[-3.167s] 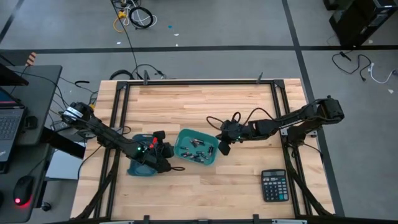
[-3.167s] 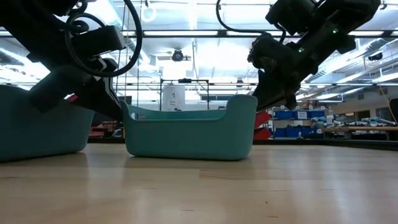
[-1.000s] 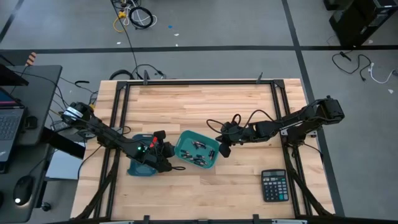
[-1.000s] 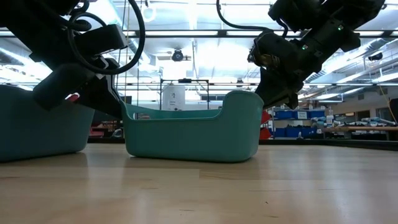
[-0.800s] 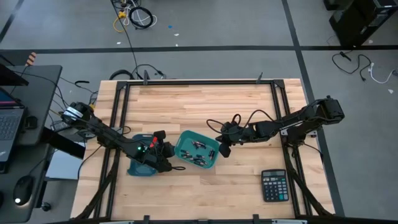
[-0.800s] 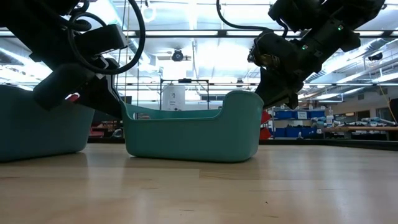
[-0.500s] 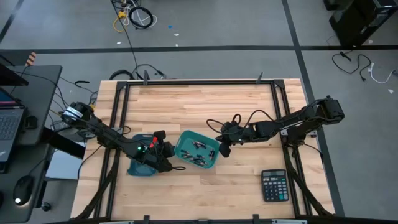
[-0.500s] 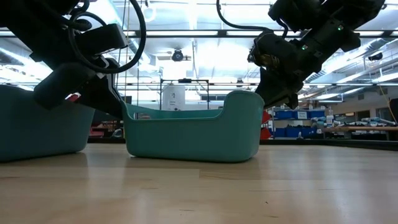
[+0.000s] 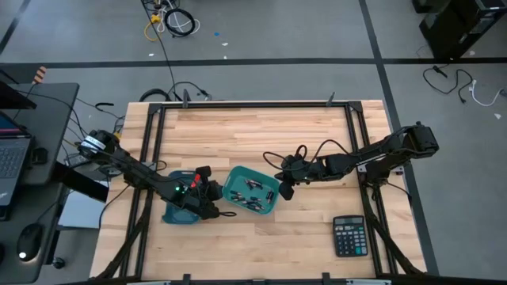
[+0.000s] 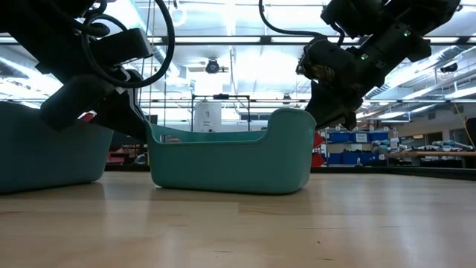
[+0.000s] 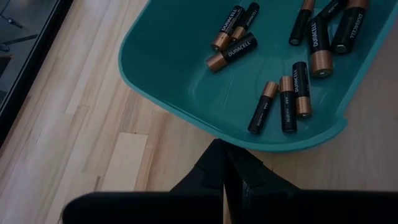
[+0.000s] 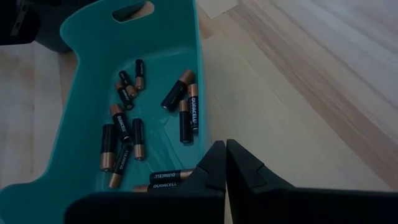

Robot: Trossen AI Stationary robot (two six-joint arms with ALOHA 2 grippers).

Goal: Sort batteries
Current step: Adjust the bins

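Several batteries (image 11: 286,102), black with copper ends, lie loose in a teal bin (image 9: 238,171) at the table's middle; the right wrist view also shows these batteries (image 12: 186,112). My left gripper (image 11: 222,163) is shut and hangs right at the bin's left rim (image 11: 205,121). My right gripper (image 12: 224,155) is shut at the bin's right side wall (image 12: 200,134). In the low view the bin (image 10: 230,160) stands between my left gripper (image 10: 137,123) and my right gripper (image 10: 331,119). My right gripper has its shut fingers (image 12: 214,158) close beside the outside of the bin's right long wall (image 12: 202,146), slanting down from the table's right. I cannot tell whether they touch the wall. The bin sits flat on the table.
A second teal bin (image 9: 170,214) sits under my left arm at the table's left, seen large in the low view (image 10: 44,149). A black calculator (image 9: 348,235) lies near the front right corner. Bare wood stretches across the far half of the table (image 9: 253,131).
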